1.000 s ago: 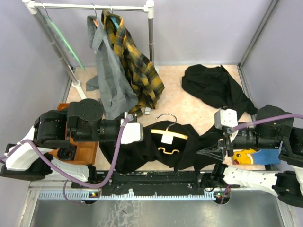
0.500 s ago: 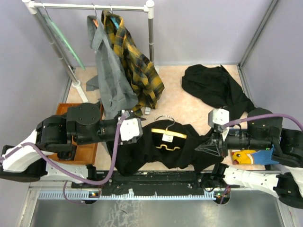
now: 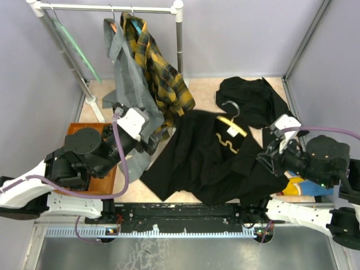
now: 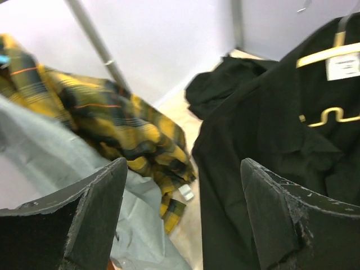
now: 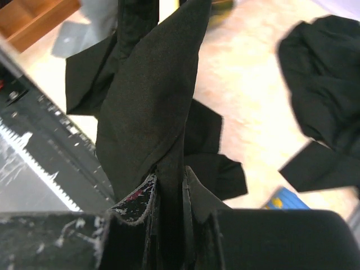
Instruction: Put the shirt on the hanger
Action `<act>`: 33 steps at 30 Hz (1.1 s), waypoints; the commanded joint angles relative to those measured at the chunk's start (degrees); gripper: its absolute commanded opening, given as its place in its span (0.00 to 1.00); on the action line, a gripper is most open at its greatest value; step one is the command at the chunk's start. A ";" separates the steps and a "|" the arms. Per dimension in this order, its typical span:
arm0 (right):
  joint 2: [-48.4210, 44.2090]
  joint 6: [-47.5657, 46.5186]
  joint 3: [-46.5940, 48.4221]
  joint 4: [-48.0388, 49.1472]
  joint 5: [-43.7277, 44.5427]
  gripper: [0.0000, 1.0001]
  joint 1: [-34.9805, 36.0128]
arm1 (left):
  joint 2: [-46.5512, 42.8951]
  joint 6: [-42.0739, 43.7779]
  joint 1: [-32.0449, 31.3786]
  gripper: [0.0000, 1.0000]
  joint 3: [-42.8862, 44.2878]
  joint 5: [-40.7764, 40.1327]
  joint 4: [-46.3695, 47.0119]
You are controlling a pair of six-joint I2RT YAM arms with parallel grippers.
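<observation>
The black shirt (image 3: 197, 163) hangs lifted and spread over the floor, with the yellow hanger (image 3: 242, 130) inside its collar and the silver hook poking out at the top. My right gripper (image 3: 265, 159) is shut on a fold of the shirt (image 5: 152, 101) at its right edge, the fabric pinched between the jaws (image 5: 169, 188). My left gripper (image 3: 153, 143) is open and empty, just left of the shirt (image 4: 264, 146) and near the grey garment. In the left wrist view the hanger (image 4: 315, 55) and a white label show at upper right, beyond the open gripper (image 4: 185, 191).
A clothes rack (image 3: 112, 8) at the back holds a grey shirt (image 3: 132, 95), a yellow-and-black plaid shirt (image 3: 163, 79) and a pale green hanger (image 3: 79, 50). Another black garment (image 3: 253, 101) lies at back right. A wooden tray (image 3: 104, 183) sits left, a blue-and-yellow item (image 3: 298, 185) right.
The right gripper has closed on the shirt and moved it back with the hanger. The left gripper has opened, let go of the shirt and swung back toward the grey garment.
</observation>
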 commanded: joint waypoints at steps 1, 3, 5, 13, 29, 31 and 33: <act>1.89 4.11 8.21 0.04 18.33 0.00 0.27 | 1.00 -0.61 0.67 0.88 -0.28 -16.28 11.20; 3.69 4.97 11.31 -2.01 23.87 0.00 0.28 | 4.29 -0.48 2.41 0.89 1.86 -16.96 11.21; 5.61 4.95 13.69 -3.04 28.59 0.00 0.27 | 7.83 -2.86 7.24 0.91 5.16 -13.79 8.26; 8.56 1.17 14.58 1.20 38.70 0.00 0.29 | 19.29 -10.09 23.39 0.99 12.91 -1.27 5.33; 6.17 1.13 7.32 10.68 32.25 0.00 0.27 | 37.83 -18.61 30.25 0.99 32.01 -13.32 -4.03; 6.47 0.99 7.17 11.28 32.01 0.00 0.26 | 37.65 -21.14 31.80 0.99 31.08 -11.29 -5.41; 6.44 0.80 6.63 11.97 31.67 0.00 0.27 | 37.18 -22.88 33.37 0.99 28.95 -9.07 -5.28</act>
